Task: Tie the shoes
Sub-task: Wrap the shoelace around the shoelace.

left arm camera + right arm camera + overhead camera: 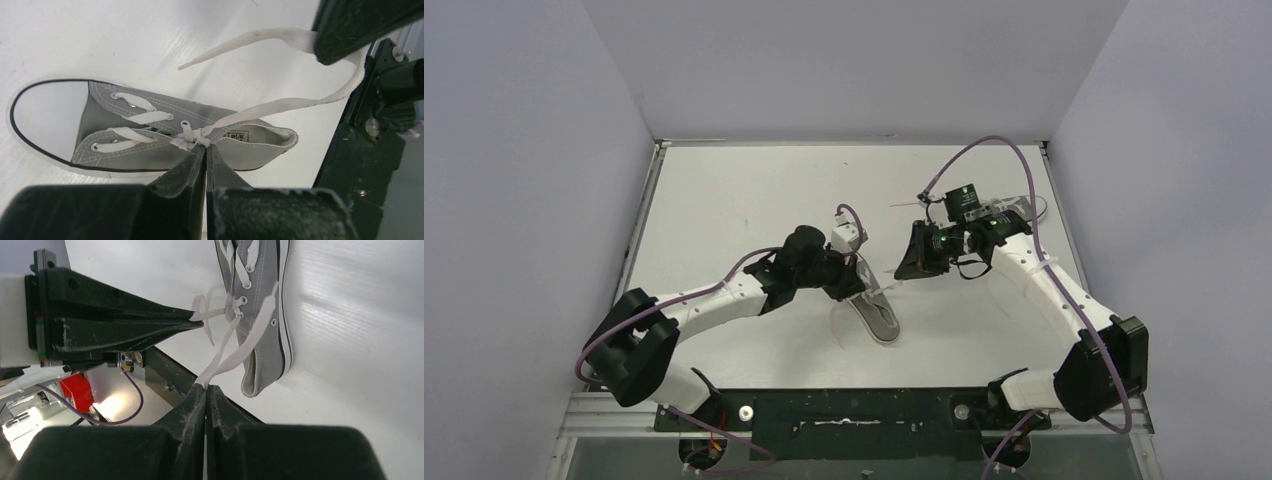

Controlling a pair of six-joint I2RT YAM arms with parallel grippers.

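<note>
One grey shoe (881,318) lies on the white table in the middle, and it also shows in the left wrist view (125,155) and the right wrist view (265,305). My left gripper (856,280) (206,148) is shut on the white lace at the crossing over the tongue. My right gripper (902,272) (206,386) is shut on a lace (227,345) strand and holds it away from the shoe. That strand (280,105) runs in a loop from the crossing to the right gripper's fingers (350,25). The other shoe (1030,207) is mostly hidden behind the right arm.
White walls close the table on three sides. The table's left rail (639,240) and right rail (1064,220) border it. A dark mounting bar (844,412) with the arm bases runs along the near edge. Purple cables (1014,150) arc over the right arm.
</note>
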